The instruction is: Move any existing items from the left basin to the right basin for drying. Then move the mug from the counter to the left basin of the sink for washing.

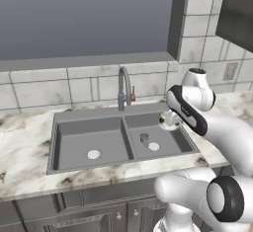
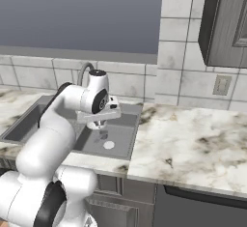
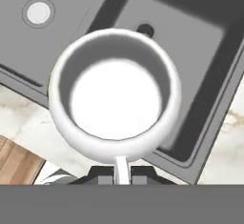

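The gripper (image 3: pixel 121 174) is closed on the handle of the mug (image 3: pixel 116 94), which hangs upright just below the jaws, over the right basin (image 1: pixel 160 137). Carry it level across the divider, then lower it into the left basin (image 1: pixel 89 144).

the wide dark grey left basin (image 1: pixel 74 139) lies free down to its white drain, while the tall curved grey faucet (image 1: pixel 123 85) stands behind the divider and a small dark grey cylinder (image 1: pixel 144 138) occupies the narrow right basin (image 1: pixel 170 139).
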{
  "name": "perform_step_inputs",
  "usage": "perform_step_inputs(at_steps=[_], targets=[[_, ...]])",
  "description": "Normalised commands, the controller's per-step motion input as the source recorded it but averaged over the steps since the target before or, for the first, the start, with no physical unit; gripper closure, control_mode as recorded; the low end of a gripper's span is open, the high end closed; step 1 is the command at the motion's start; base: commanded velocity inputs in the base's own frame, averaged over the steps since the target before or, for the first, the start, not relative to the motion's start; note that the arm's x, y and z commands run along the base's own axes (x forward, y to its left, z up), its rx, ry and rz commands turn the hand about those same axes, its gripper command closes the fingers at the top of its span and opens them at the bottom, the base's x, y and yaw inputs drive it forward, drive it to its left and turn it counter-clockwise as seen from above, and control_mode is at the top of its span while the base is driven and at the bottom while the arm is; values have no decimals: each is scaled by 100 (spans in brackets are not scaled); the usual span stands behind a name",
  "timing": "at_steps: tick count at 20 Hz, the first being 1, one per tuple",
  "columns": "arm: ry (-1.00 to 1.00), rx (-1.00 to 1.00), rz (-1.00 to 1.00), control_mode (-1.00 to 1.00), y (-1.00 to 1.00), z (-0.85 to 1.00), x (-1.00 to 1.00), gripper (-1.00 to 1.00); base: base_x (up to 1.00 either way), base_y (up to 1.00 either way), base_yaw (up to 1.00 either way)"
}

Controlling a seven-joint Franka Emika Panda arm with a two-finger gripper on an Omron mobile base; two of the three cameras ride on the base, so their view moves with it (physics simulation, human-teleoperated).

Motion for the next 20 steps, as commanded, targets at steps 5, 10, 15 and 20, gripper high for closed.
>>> perform_step_inputs(at_steps=[5, 10, 15, 20], targets=[[5, 0, 30, -100, 100, 0, 0, 100, 0, 0, 0], [4, 0, 21, -100, 100, 0, 0, 100, 0, 0, 0], [6, 0, 11, -100, 100, -11, 21, 100, 0, 0, 0], [12, 0, 0, -100, 80, -33, 85, 100, 0, 0, 0]])
